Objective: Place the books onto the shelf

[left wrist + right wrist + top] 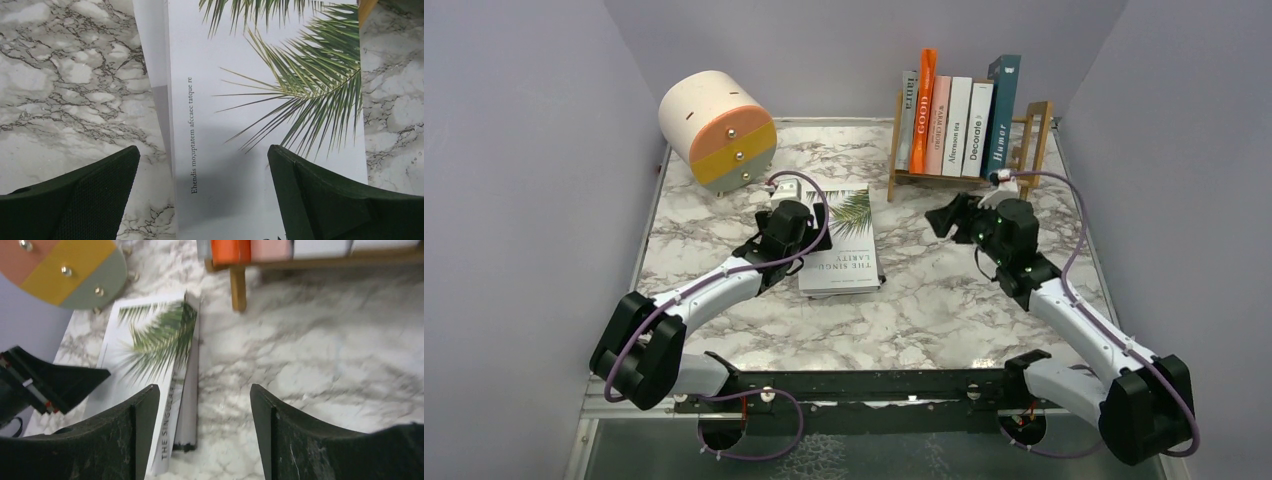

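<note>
Left gripper (204, 150) wide apart over palm-leaf book (849, 255), flat on desk (944, 300). Right gripper (204, 387) apart, empty, near shelf (1036, 135) with books (954, 125).

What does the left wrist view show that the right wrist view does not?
Only the left wrist view: the small line of print on the cover of the white palm-leaf book, seen close up between the fingers of the open left claw.

Only the right wrist view: the round drawer drum with a pink, yellow and green front, the light-wood shelf holding orange, pink and white books, the palm-leaf book's spine title, and the open right claw.

Both: that book lying flat on the white marble table, with a second book's edge showing beneath it.
</note>
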You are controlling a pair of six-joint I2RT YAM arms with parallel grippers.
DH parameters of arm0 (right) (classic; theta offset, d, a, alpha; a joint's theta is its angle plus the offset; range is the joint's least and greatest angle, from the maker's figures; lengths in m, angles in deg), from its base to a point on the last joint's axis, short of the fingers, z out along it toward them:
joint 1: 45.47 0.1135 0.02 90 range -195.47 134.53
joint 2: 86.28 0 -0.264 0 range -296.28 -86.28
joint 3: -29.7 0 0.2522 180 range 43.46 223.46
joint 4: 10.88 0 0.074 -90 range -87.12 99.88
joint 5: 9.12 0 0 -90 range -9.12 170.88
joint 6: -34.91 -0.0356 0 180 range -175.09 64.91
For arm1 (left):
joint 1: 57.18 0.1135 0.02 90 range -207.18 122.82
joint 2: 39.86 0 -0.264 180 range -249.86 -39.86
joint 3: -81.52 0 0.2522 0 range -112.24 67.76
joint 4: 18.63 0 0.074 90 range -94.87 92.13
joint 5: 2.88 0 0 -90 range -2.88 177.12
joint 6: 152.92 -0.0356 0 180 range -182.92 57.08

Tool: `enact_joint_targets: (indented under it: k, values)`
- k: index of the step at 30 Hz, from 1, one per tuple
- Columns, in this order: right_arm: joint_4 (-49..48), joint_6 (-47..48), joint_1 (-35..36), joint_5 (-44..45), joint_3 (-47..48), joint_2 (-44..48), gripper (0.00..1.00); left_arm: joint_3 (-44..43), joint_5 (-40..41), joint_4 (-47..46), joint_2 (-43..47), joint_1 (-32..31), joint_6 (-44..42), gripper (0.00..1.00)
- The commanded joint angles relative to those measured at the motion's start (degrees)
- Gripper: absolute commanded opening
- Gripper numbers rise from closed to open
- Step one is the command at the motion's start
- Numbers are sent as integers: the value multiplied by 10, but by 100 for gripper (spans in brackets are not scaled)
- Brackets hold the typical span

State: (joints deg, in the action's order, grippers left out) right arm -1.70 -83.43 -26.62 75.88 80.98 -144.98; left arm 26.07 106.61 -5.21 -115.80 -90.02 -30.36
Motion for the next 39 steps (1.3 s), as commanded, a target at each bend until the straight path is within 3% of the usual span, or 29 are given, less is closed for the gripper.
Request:
enact_joint_targets:
  k: [1, 6, 17, 39]
  values:
    - [-72, -105, 32, -74, -59, -23, 66, 17, -5, -12, 8, -1, 19, 99]
    - [-170, -150, 77, -91, -91, -107, 66, 20, -12, -23, -3, -1, 23, 99]
    - [-403, -240, 79, -202, -127, -272, 70, 3, -37, -53, -32, -9, 32, 99]
    - [-543, -288, 79, -271, -116, -416, 70, -46, -53, -91, -102, -47, 44, 99]
